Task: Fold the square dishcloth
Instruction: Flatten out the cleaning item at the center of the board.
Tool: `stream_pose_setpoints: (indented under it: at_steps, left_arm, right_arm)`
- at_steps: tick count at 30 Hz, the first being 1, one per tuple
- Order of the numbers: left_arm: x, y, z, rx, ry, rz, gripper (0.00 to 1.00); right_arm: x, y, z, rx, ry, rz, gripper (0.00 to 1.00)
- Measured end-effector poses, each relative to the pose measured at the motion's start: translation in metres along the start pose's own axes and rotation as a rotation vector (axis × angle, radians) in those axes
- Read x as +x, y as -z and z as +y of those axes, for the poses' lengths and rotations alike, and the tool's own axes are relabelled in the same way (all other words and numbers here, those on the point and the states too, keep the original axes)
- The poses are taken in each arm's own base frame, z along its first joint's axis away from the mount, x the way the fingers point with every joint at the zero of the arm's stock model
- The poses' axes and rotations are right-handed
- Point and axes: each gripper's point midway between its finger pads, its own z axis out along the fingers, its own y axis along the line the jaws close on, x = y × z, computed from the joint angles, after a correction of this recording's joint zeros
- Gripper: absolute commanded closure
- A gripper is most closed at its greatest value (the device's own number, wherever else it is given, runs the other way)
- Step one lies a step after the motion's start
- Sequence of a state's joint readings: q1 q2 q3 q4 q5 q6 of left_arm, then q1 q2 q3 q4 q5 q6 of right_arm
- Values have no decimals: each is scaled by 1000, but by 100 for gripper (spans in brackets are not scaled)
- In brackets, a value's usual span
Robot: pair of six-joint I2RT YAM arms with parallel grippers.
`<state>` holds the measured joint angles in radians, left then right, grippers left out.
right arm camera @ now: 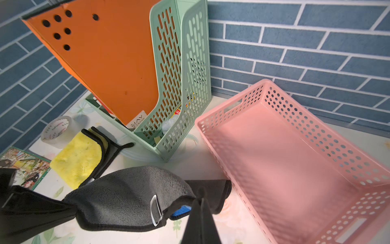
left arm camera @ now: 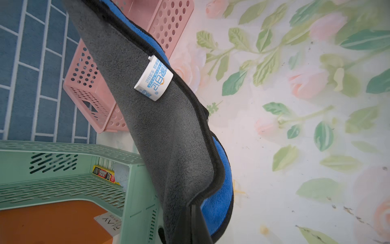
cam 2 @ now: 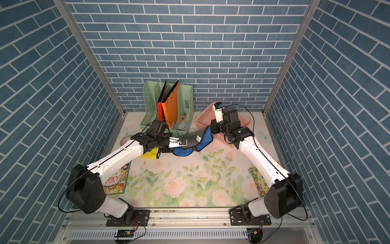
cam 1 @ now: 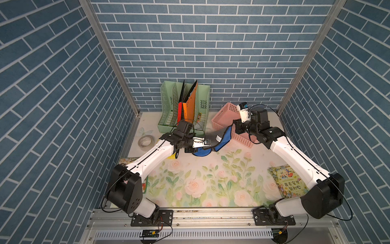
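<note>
Hanging slack above the table's far side, between the green file rack (cam 1: 166, 99) and the pink basket (cam 1: 242, 140), the square dishcloth (cam 1: 223, 136) is held at two ends. The left gripper (left arm camera: 194, 219) is clamped on one and the right gripper (right arm camera: 200, 202) on the other (both pinches look shallow). Added tension could pull a hem free, and careless lowering may snag the sag on the basket rim.

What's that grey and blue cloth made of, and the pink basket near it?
The dishcloth looks like soft microfibre or fleece: matte, with a short fuzzy pile, grey on one face and blue on the other, and black stitched edging. The pink basket looks like moulded plastic: smooth with a slight sheen, its walls punched with regular round holes.
</note>
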<state>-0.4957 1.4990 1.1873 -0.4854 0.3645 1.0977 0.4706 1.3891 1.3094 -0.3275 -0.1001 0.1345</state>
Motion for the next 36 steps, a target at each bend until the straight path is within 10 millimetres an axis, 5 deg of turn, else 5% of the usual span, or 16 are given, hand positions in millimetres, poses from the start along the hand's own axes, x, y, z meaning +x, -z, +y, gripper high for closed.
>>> stream_pose_setpoints:
  at_steps: [5, 12, 19, 24, 27, 30, 36]
  left_arm:
    - [-10, 24, 30, -37, 122, -9, 100]
    - [-35, 108, 136, -308, 353, -197, 100]
    - [-39, 121, 167, -408, 481, -291, 100]
    - [-30, 126, 165, -408, 528, -334, 100]
    - [-16, 116, 125, -322, 531, -307, 100]
    - [6, 87, 55, -167, 531, -243, 100]
    - [76, 28, -94, 194, 592, -2, 100]
  right_arm:
    - [-16, 27, 4, -5, 4, -39, 100]
    - [-48, 43, -3, 38, 2, -89, 100]
    - [-80, 19, -22, 79, -15, -106, 100]
    - [-72, 21, -22, 63, -35, -101, 100]
    - [-26, 37, -11, 24, -69, -58, 100]
    - [45, 51, 12, -40, -108, 31, 100]
    - [241, 59, 58, -154, -217, 426, 100]
